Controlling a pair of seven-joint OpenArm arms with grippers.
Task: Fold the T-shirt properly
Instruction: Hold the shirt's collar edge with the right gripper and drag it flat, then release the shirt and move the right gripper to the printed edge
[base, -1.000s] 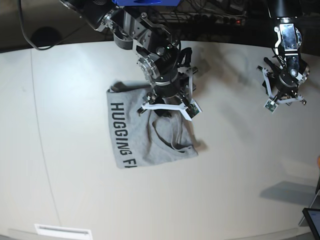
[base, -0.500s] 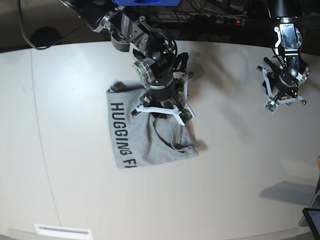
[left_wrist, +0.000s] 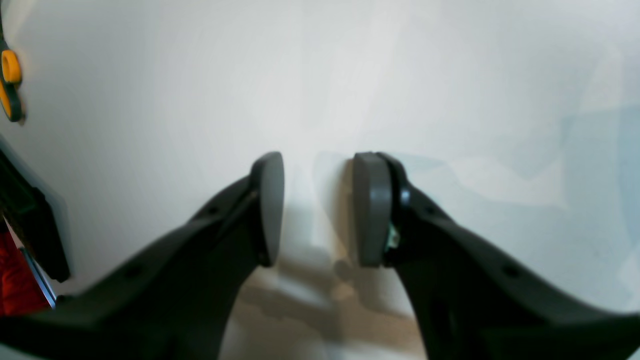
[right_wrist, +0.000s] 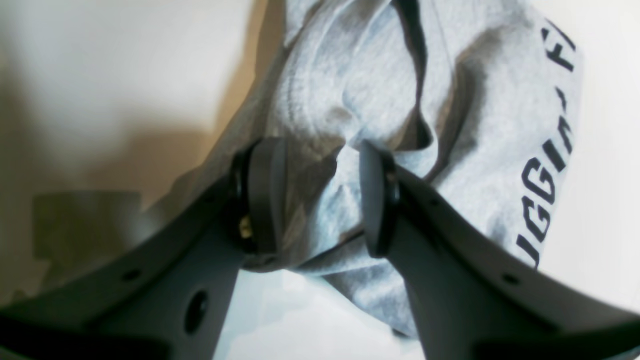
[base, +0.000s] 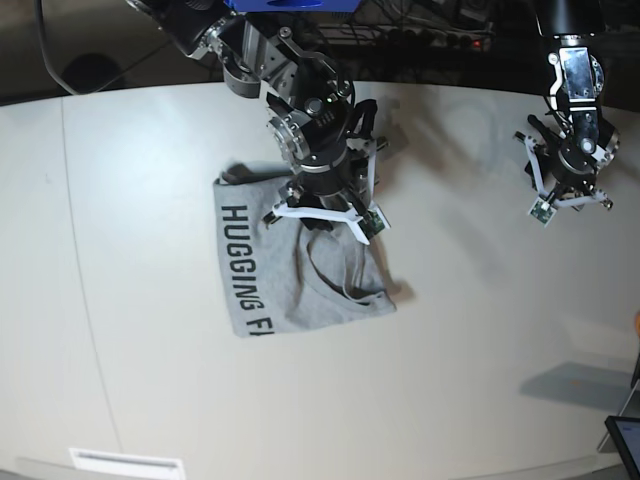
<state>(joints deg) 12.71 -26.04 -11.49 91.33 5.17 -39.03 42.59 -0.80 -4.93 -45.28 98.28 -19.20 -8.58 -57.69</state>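
T-shirt (base: 290, 275), heather-grey, lies partly folded and rumpled on the pale table (base: 480, 330), left of the table's centre in the base view; black block lettering "HUGGING F" runs down its left margin, and a raised fold with a dark hem line crosses its right half. Right gripper (right_wrist: 320, 200) stands over the T-shirt's upper edge, its two fingers (right_wrist: 267, 195) parted a little with nothing between them; the wrist view shows the cloth lying below the pads, so the gripper is not holding the T-shirt. Well to the right of the T-shirt, left gripper (left_wrist: 315, 207) hangs above bare table; its fingers (left_wrist: 370, 210) are spread with a clear gap and nothing between them. Further right of the T-shirt, at the table's corner, a dark screen edge (base: 625, 440) shows.
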